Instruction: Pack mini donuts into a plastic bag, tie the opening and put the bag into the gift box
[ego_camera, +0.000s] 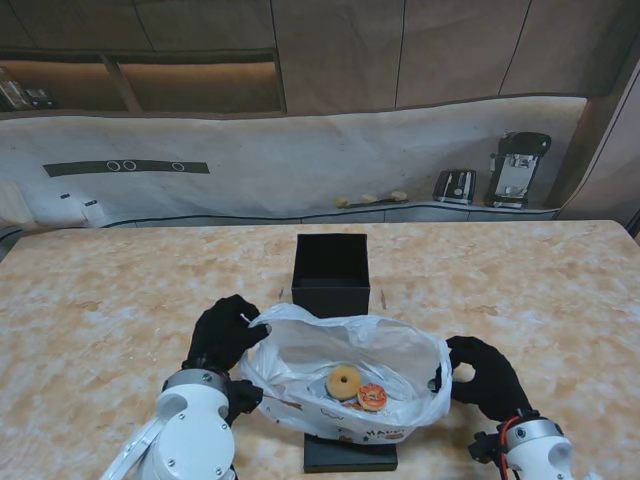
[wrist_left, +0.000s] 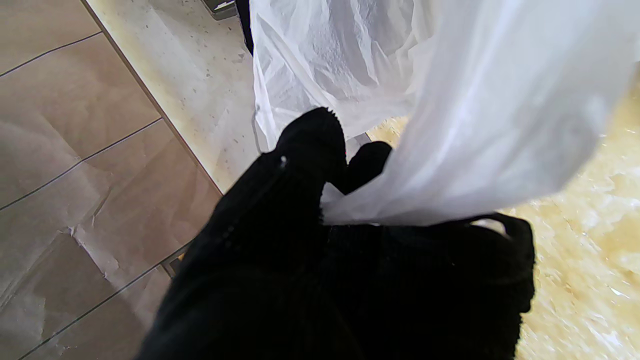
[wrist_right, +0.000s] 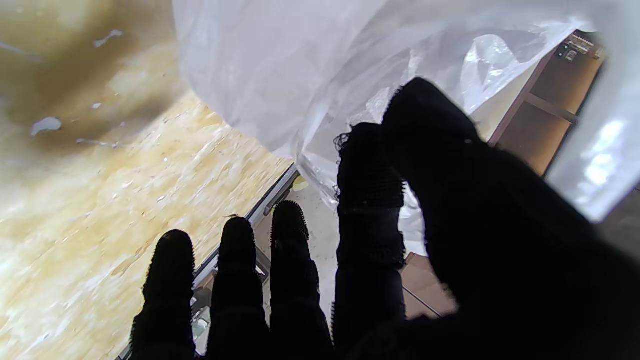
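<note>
Left robot hand pinches one edge and half-open right robot hand hooks the other edge of the bag, mouth wide. Two donuts inside. Box just beyond, open.

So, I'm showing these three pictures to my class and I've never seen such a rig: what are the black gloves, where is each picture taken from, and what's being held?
The gloves are a robot's two five-finger hands. The wide picture looks down from the robot's stand; the other two come from cameras on its wrists. The left hand pinches one side and the half-open right hand hooks the other side of a white plastic bag, holding its mouth open. Inside lie two mini donuts. An open black gift box stands just behind the bag on the marbled table.
</note>
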